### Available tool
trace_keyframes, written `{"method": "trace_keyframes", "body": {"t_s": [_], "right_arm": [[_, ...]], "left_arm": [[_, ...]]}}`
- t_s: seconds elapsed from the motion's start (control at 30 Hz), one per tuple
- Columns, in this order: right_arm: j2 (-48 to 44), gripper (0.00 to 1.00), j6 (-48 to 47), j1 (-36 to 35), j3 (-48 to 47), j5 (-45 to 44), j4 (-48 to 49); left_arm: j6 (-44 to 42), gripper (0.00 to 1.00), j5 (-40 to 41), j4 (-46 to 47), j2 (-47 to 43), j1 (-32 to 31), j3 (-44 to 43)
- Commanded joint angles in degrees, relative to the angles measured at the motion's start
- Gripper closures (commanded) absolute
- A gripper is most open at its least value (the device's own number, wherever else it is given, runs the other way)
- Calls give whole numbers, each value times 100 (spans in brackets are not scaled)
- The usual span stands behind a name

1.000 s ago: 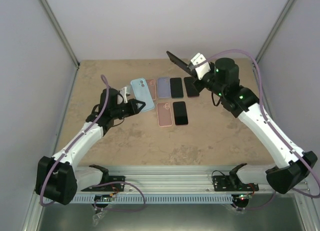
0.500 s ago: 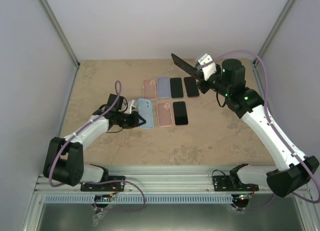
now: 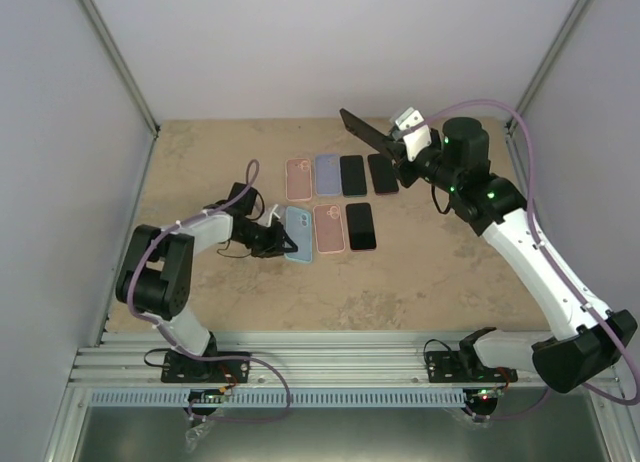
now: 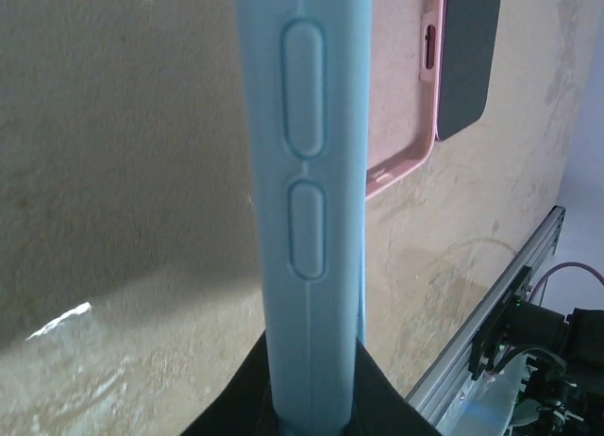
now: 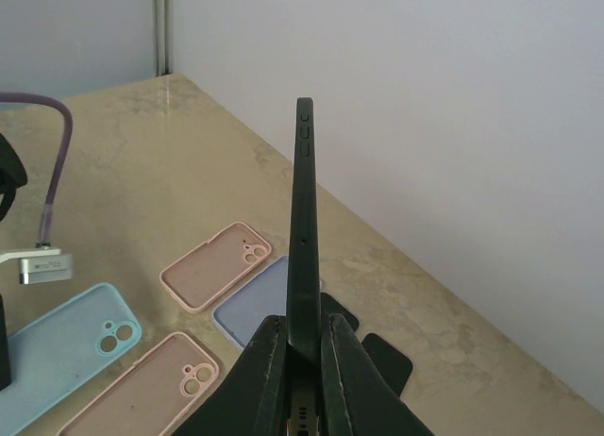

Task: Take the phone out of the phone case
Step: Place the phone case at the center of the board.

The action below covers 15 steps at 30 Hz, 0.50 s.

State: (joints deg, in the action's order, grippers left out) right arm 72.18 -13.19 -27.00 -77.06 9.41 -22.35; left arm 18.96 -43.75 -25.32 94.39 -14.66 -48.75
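1. Right claw [image 5: 300,365] is clamped on the dark phone [image 5: 304,228], raised well behind the pink case [image 3: 329,228].
2. Left claw [image 4: 311,412] grips the blue case [image 4: 302,172], just left of the pink case.
3. Judgement: phone looks freed; setting both down is left.

The table [image 3: 420,282] is viewed whole from above and behind the arm bases. The left wrist view is set very near, along the edge of the light-blue case [image 4: 307,219], toward the front rail [image 4: 495,313]. The right wrist view is aimed along the dark phone [image 5: 304,238] at the back wall (from farther off). One pink case [image 3: 329,228] is shared by all three.
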Motion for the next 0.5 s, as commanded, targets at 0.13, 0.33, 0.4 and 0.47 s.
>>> {"method": "trace_keyframes", "body": {"t_s": [0.13,0.33,0.4,0.47], "right_arm": [[11,99,79,46,41,126,369],[32,99,89,46,93,207,371],[24,100,89,46,124,219,376],[32,100,89,46,130,228,380]], "left_arm": [[-27,100,-295,89,453,85,-298],[-17,100,-142,168,676,171,-379],[-15,100,-109,168,760,182,-418],[-15,100,-95,179,818,191,-484]]}}
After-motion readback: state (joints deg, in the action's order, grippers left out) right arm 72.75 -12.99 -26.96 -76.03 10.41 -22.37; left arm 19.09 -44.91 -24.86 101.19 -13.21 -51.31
